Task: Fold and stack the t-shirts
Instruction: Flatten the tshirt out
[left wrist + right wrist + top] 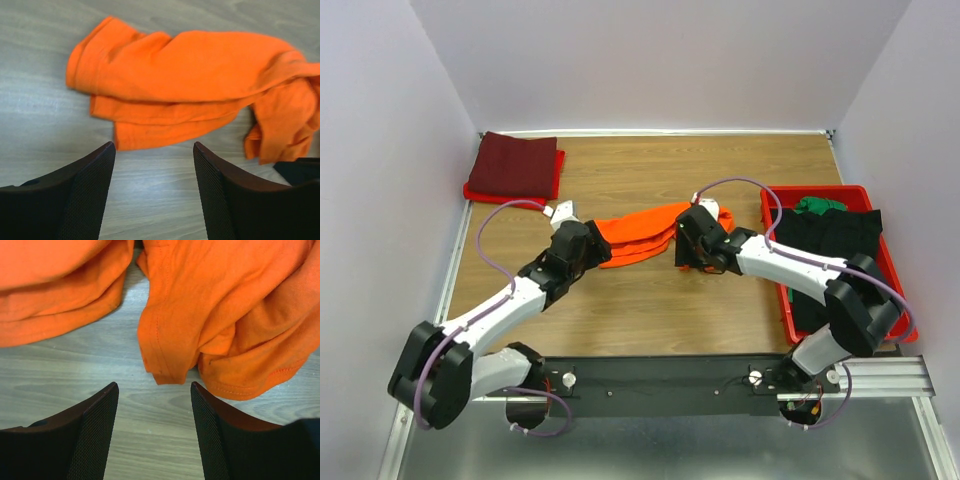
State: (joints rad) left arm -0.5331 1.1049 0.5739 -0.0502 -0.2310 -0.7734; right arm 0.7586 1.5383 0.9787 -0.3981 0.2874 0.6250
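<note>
left gripper wide open, empty | right gripper part open, empty | risk: orange t-shirt lies bunched; a pinch may catch several layers

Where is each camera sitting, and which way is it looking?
Top external: high behind the arms, looking down at the table; both arms show, with the orange t-shirt between them.
Left wrist: on the left arm, looking past the open left gripper at the orange t-shirt's flatter end.
Right wrist: on the right arm, looking past the open right gripper at its bunched end.
Shared: all three see the orange t-shirt.
</note>
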